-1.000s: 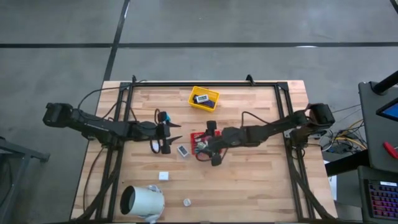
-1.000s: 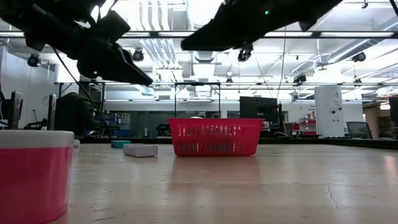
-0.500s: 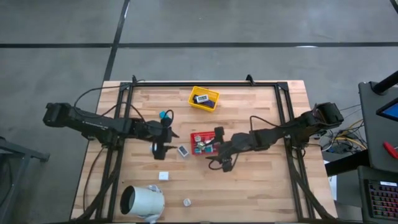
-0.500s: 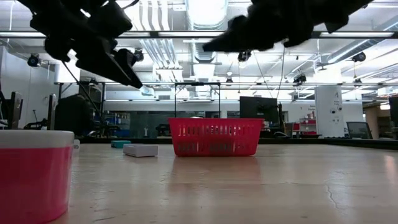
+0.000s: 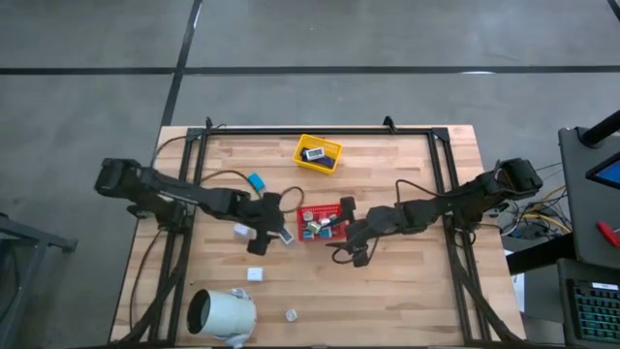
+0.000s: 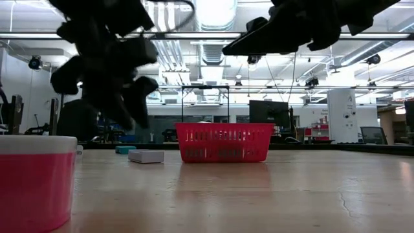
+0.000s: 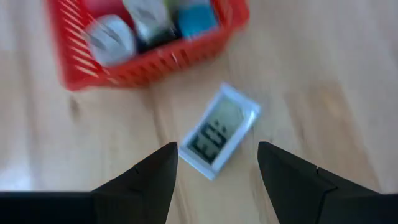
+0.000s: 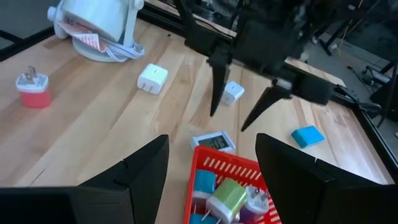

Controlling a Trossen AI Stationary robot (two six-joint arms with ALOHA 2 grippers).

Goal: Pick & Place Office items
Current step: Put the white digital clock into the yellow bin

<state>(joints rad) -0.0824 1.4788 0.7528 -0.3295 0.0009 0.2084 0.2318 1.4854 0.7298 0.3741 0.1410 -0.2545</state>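
High view: a small white clock (image 5: 287, 237) with a grey display lies flat on the tabletop (image 5: 407, 291), just beside the red tray (image 5: 324, 222). Its long axis runs diagonally. The left hand (image 5: 268, 229) is over it; the right hand (image 5: 355, 244) sits at the tray's other side. A yellow tray (image 5: 318, 153) with a few items stands well apart, a teal block (image 5: 257, 180) and a white plug (image 5: 255, 274) lie loose, and a white cylinder (image 5: 221, 312) rests near the edge.

Low view: the clock (image 6: 146, 156) lies low beside the red tray (image 6: 223, 142).

Left wrist view: the clock (image 7: 219, 131) is a white rectangle with dark digits, angled, between wide-spread fingers (image 7: 146, 180). The red tray (image 7: 149, 59) is just beyond.

Right wrist view: the left hand (image 8: 239, 102) hangs open above the clock (image 8: 213, 141), which lies just beside the tray (image 8: 217, 168) holding green, teal and white pieces. The right fingers (image 8: 134, 171) are spread wide.
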